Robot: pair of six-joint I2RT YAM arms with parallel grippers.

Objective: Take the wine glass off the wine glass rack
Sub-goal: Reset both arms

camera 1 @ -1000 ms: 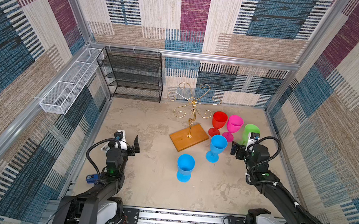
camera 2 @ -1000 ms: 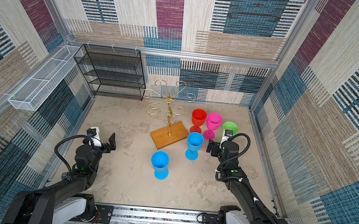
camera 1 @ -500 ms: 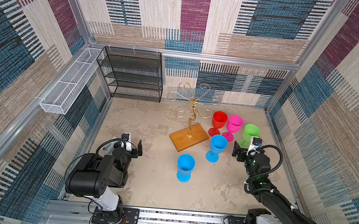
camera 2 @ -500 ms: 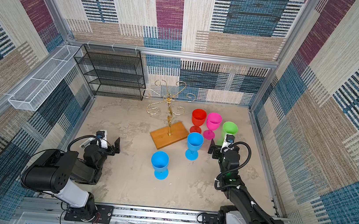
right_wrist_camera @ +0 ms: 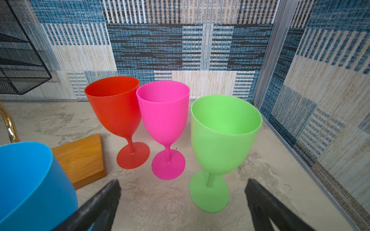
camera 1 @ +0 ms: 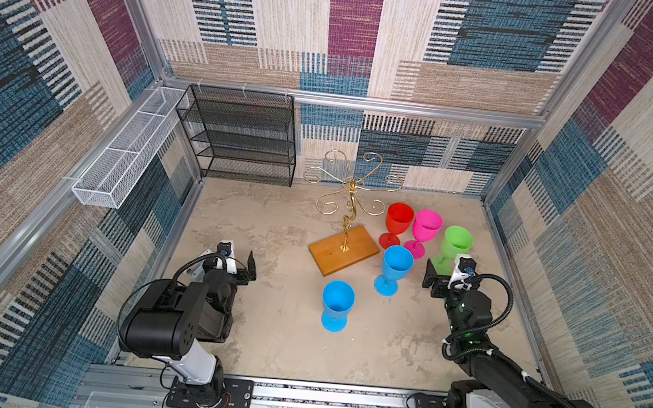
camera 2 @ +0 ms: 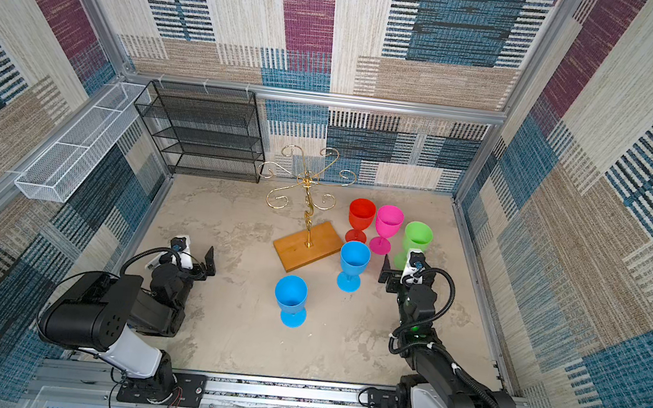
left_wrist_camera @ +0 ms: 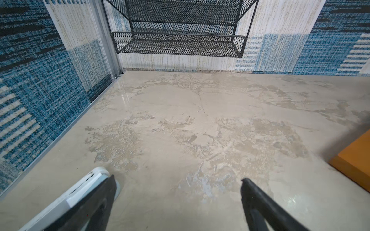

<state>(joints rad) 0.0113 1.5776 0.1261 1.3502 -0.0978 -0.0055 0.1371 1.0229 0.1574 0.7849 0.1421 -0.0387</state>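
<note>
1. Wine glass rack point(camera 1: 344, 251) stands on its wooden base point(camera 2: 307, 249) in the middle of the bench point(camera 1: 280, 334). In both top views every gold scroll arm is bare, so no glass hangs from it.
2. All five glasses stand upright on the bench. The red glass point(camera 1: 399, 219), pink glass point(camera 1: 426, 227) and green glass point(camera 1: 456, 245) form a row just beside the rack. One blue glass point(camera 1: 396, 265) stands near the base's corner, and the second blue glass point(camera 1: 337, 300) stands apart, closer to the robot.
3. What has changed for you is in the arms. Over the last second the left gripper has sunk a little over nearly the same spot. The right arm has drawn back a little from the green glass, so more of that bowl now shows.
4. Your left pincer point(left_wrist_camera: 178, 180) is released. Its jaws are spread wide over bare bench with nothing between them.
5. Your right pincer point(right_wrist_camera: 182, 184) is released and empty too. The green glass's foot stands just ahead of its jaws, apart from them.
6. To my eye the task is finished, and the right arm looks to be heading back to rest. Only watch that the right arm stays clear of the green glass and the nearer blue one.
</note>
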